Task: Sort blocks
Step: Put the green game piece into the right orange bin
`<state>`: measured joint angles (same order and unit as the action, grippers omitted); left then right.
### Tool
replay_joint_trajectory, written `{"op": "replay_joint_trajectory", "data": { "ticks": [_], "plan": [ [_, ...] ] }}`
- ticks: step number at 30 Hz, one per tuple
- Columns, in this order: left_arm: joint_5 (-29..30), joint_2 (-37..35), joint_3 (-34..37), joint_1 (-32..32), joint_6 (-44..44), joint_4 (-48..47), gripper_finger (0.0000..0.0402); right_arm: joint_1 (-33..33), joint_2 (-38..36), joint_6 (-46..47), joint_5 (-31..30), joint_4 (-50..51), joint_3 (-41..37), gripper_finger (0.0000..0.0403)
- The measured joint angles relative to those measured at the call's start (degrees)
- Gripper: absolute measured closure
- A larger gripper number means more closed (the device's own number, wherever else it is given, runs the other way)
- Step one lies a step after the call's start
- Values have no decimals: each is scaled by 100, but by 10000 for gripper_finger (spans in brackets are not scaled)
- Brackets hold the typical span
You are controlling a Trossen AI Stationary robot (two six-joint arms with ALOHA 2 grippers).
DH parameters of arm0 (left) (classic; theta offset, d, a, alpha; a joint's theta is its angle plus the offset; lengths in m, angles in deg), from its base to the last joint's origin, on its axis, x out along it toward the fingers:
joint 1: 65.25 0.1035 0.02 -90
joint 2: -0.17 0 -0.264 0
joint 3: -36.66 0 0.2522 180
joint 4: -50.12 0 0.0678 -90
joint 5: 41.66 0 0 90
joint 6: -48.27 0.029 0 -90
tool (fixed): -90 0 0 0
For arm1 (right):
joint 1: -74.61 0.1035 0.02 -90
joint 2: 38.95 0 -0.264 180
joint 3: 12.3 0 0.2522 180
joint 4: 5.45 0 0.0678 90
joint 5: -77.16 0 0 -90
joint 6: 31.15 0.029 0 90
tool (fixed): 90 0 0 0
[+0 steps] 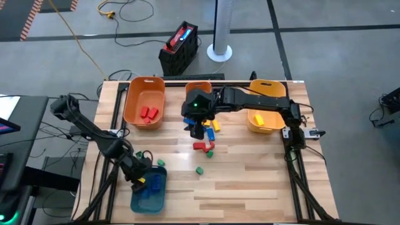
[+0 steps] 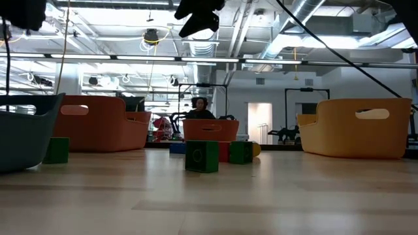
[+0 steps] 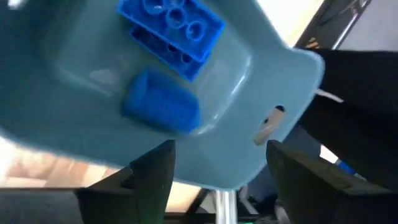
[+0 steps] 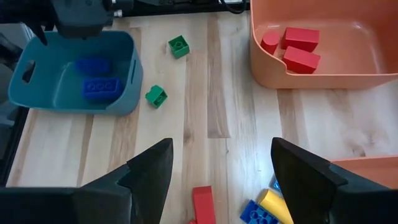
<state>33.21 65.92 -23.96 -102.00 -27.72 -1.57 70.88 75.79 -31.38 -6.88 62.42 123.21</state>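
Pale wood planks make up the tabletop [image 1: 250,181], seen from above. A teal bin [image 1: 150,190] sits at the near left corner, an orange bin [image 1: 134,100] holding red blocks [image 1: 148,113] at the far left, a yellow bin [image 1: 270,123] at the far right. The left gripper [image 1: 141,182] hangs over the teal bin; the right gripper [image 1: 199,129] hovers above mixed blocks [image 1: 206,140] mid-table.

Low down, the wood looks smooth and faintly glossy; a studded green block [image 2: 202,156] stands in front, and behind lies a bright hall with ceiling ducts and a person [image 2: 199,108] far off.

Past the left gripper's [image 3: 217,174] spread, empty fingers, two blue blocks [image 3: 168,68] lie in the smooth teal bin [image 3: 273,74], one studded, one blurred.

Over the right gripper's [image 4: 221,180] open, empty fingers, two green blocks [image 4: 168,71] lie just beside the teal bin [image 4: 127,93], with red ones [image 4: 298,50] in the rounded orange bin [image 4: 323,78].
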Motion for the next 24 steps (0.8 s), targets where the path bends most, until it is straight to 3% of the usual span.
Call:
{"op": "replay_joint_trajectory", "data": {
  "ticks": [5,8,13,19,24],
  "plan": [
    [1069,-623,-505,165,-92,-1047,162,-5,-2,42,-1,-16,-2,121],
    [1684,-986,-846,221,509,-1987,174,-7,-2,37,-2,-49,-2,121],
    [1965,-1271,-1030,225,2654,-3194,190,-5,-2,-24,-2,-120,-2,121],
    [2042,-989,-754,229,5665,-3353,192,-1,-4,34,0,-152,-2,121],
    [2574,-458,-400,230,7198,-3452,192,77,-4,212,-2,-145,-2,121]
  ]
}}
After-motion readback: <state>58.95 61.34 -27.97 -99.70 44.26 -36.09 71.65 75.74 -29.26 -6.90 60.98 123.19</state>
